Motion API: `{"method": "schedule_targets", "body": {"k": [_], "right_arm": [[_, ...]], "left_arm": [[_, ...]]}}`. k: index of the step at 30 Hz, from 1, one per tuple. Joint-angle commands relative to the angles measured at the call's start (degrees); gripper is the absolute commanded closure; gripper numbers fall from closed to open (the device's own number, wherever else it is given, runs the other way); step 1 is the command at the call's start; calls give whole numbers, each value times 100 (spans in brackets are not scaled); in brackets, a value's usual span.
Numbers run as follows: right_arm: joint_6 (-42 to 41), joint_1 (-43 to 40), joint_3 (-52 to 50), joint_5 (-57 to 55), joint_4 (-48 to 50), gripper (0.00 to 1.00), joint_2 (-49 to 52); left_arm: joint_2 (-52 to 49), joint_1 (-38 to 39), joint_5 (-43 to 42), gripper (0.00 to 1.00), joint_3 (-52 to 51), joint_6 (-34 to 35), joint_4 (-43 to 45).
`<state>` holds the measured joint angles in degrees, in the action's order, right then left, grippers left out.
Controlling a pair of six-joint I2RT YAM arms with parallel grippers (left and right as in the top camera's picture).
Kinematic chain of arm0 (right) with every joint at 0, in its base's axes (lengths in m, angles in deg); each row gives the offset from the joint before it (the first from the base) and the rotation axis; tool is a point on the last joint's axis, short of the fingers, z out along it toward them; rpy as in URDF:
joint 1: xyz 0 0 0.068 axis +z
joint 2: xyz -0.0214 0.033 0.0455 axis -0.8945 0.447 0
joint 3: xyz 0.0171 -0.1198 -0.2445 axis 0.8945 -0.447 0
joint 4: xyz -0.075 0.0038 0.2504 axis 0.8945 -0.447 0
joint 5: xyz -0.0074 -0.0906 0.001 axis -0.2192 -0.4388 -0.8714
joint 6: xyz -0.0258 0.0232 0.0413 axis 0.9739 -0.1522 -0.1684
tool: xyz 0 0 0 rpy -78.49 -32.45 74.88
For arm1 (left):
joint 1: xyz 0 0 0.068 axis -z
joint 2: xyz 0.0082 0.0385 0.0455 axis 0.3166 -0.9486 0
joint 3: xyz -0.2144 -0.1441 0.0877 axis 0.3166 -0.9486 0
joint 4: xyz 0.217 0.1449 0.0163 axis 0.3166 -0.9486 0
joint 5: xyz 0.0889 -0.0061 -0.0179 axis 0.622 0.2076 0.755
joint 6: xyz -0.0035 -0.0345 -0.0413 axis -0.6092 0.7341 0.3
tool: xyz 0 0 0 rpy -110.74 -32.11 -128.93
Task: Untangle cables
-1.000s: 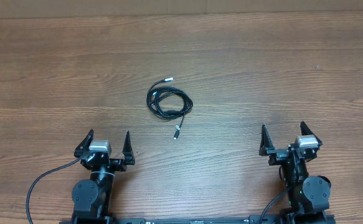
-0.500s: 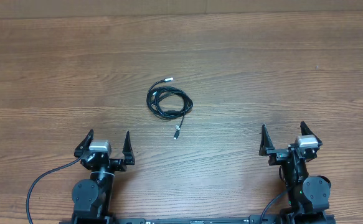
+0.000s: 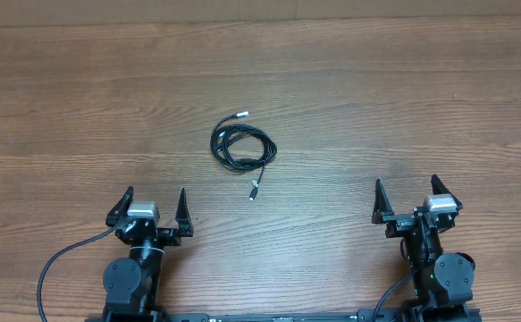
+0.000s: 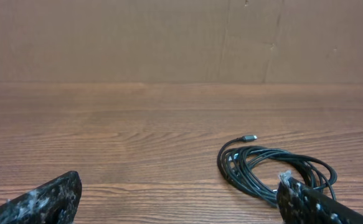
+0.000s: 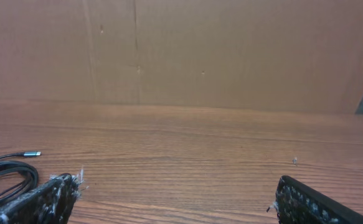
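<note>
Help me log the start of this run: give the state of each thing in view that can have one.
cables: coiled in one tangled bundle, lying flat on the table, both plug tips free, untouched.
left gripper: open, empty, apart from the cables.
right gripper: open, empty, farther from the cables than the left gripper.

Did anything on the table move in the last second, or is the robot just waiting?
Nothing visibly changed. The cables lie in the same coiled bundle mid-table, untouched. The left pincer and right pincer stay open and empty at the near edge.
</note>
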<state>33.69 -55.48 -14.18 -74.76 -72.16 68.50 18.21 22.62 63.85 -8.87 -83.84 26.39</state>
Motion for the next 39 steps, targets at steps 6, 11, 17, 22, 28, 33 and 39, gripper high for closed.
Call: {"method": "schedule_targets", "body": {"k": [6,11,17,22,28,33,39], "right_arm": [[24,28,-61,2,24,0,-48],[24,28,-59,2,24,0,-48],[24,28,-61,2,22,0,-48],[24,28,-61,2,26,0,-48],[-37,28,81,306,85,0,-48],[-37,28,684,981,-57,0,-48],[-39,28,1744,1270,-962,0,-48]], "left_arm": [[-26,35,83,0,-15,-133,20],[-26,35,208,0,-17,-133,48],[-26,35,208,1,-15,-162,37],[-26,35,210,1,-17,-367,66],[-26,35,63,1,389,-302,466],[-28,35,-208,0,1860,-302,-507],[-291,37,-564,0,3860,-313,-2151]]}}
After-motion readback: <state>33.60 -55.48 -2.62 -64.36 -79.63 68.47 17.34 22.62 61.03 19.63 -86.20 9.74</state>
